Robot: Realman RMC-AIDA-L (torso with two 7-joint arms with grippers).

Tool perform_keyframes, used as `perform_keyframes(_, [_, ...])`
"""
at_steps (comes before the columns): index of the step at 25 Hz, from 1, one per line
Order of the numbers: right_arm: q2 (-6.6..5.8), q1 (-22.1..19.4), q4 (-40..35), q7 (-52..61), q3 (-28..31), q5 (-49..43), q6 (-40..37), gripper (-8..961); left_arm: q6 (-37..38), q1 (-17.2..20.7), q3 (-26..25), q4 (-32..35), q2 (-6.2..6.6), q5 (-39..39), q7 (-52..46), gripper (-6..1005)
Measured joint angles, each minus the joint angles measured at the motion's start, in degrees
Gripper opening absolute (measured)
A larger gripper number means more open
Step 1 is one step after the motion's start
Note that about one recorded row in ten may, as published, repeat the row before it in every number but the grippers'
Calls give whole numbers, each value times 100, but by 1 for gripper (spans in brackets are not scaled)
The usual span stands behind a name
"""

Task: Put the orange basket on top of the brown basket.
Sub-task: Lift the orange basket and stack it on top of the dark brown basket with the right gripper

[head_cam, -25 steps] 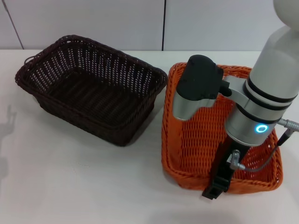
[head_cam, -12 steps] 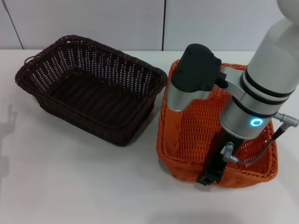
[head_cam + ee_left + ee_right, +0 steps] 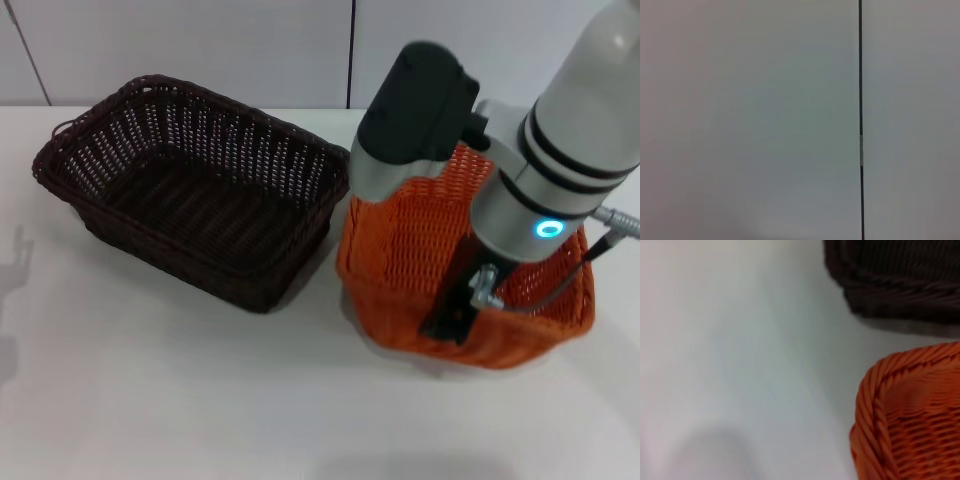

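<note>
Down at the near rim, the right gripper [image 3: 447,322] seems clamped on the orange basket [image 3: 420,250] — its fingertips are hard to make out. That basket hangs tilted above the white table [image 3: 180,390], just right of the brown basket [image 3: 190,190] — whether they touch is unclear.

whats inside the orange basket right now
The right gripper reaches into the orange basket at its near wall, seemingly clamped on it. Otherwise only bare weave shows; the arm covers part of the floor. The brown basket beside it looks empty.
</note>
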Motion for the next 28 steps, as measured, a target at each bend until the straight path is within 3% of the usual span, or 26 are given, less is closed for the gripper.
perform_keyframes(4, [-3,22,-516,122,-5,-321,-86,130,30,-40,3,71,2,0,0,743])
perform_keyframes(13, [-2,180,-901,161,-169,-558,-223,122,35,-53,3,109,2,6,0,743])
perform_keyframes(20, [1,220,-1620,-200,-804,-1339,-118,128,35,-156,3,280,-3,11,-43,744])
perform_keyframes(24, [6,27,-2277,-934,-1503,-1808,131,139,45,-181,3,310,-22,11,-54,744])
perform_keyframes(28, [6,-10,-2419,-1369,-1919,-2000,259,149,112,-167,3,305,-28,-9,-54,744])
